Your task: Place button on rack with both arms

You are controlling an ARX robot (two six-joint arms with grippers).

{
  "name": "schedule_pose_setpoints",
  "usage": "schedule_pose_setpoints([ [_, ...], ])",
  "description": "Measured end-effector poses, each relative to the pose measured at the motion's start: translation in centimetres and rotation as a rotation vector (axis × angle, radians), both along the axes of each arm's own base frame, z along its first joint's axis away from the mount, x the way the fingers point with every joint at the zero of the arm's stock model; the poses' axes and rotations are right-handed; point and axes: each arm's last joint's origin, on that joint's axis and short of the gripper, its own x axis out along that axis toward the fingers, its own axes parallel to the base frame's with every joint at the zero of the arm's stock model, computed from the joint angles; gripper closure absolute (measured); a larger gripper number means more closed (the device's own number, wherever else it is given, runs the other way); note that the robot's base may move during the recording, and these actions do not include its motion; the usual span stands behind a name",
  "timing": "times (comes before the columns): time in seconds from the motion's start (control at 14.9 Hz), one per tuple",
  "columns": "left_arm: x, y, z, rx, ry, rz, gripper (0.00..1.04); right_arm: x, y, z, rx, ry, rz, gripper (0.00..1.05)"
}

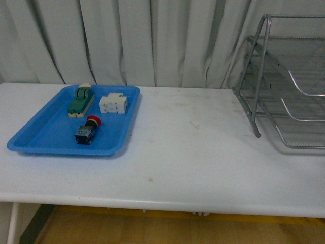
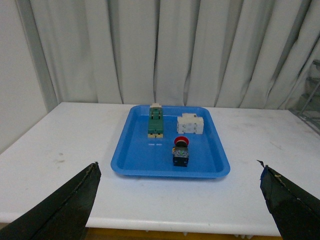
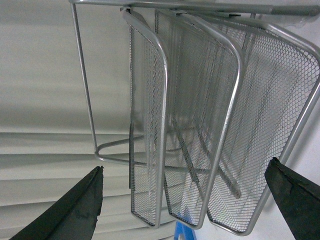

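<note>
Task not begun; small red-capped, dark-bodied push-button [image 1: 87,130] lies in flat blue plastic tray [image 1: 35,137] at white worktop's [image 1: 193,152] 9 o'clock; silver wire-mesh rack [image 1: 284,91] at 3; left pincer [image 2: 177,165], right pincer [image 3: 186,164] both gape w/ nothing held; pickup & placing remain.

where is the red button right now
Front view, left side: the button lies in the blue tray, nearer the robot than the white breaker.

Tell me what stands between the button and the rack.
Nothing visible does. The button lies in the blue tray, and past the tray's low rim only bare table stretches to the rack.
</note>
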Motion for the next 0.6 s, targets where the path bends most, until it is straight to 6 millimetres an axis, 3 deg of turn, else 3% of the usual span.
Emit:
schedule_pose_setpoints([
  [0.27,0.0,0.0,0.0,0.0,0.0,0.0,0.07,3.1,1.3,-1.0,0.031,-0.011,0.076,0.06],
  [0.4,0.0,0.0,0.0,0.0,0.0,0.0,0.07,3.4,1.9,-2.7,0.044,0.031,0.094,0.06],
  [0.6,0.0,0.0,0.0,0.0,0.0,0.0,0.07,3.8,2.4,-3.6,0.027,0.045,0.108,0.06],
])
